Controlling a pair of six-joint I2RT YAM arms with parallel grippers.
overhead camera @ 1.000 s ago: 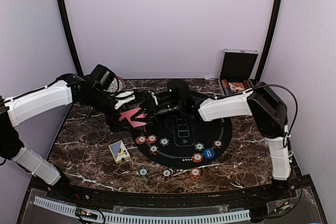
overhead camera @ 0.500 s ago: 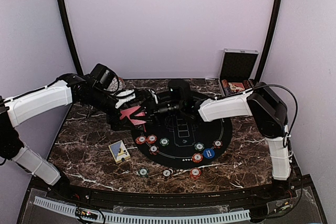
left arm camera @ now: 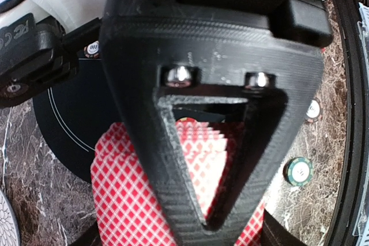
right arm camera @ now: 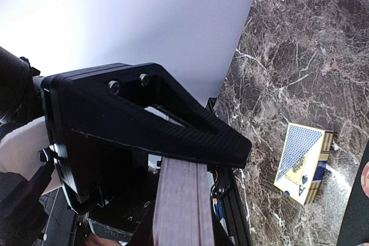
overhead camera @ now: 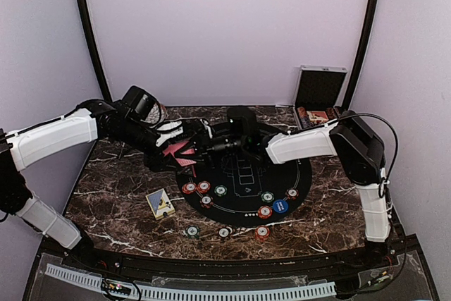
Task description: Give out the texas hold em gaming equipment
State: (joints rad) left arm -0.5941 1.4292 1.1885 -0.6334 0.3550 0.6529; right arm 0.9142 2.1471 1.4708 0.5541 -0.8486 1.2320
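A fan of red-backed playing cards (overhead camera: pixel 176 151) hangs above the table's left-centre, between my two grippers. My left gripper (overhead camera: pixel 169 147) comes in from the left and is partly closed on the red-backed cards (left arm camera: pixel 135 200); its black fingers (left arm camera: pixel 173 200) taper to a point (left arm camera: pixel 204 226) over the fan. My right gripper (overhead camera: pixel 203 144) reaches in from the right, shut (right arm camera: pixel 202 168) on the edge-on deck (right arm camera: pixel 181 205). Poker chips in red (overhead camera: pixel 190 188), green (overhead camera: pixel 220 190) and blue (overhead camera: pixel 280 206) lie on the round black mat (overhead camera: pixel 246 174). Three more chips (overhead camera: pixel 224 232) sit near the front edge.
A blue and yellow card box (overhead camera: pixel 160 203) lies on the marble left of the mat, also in the right wrist view (right arm camera: pixel 304 162). The open silver case (overhead camera: pixel 320 96) stands at the back right. The patterned bowl (overhead camera: pixel 159 112) is behind the left arm.
My left gripper has gone from open to partly closed on the fanned cards. The fan has risen slightly and drawn in toward the right gripper. The right arm has barely moved.
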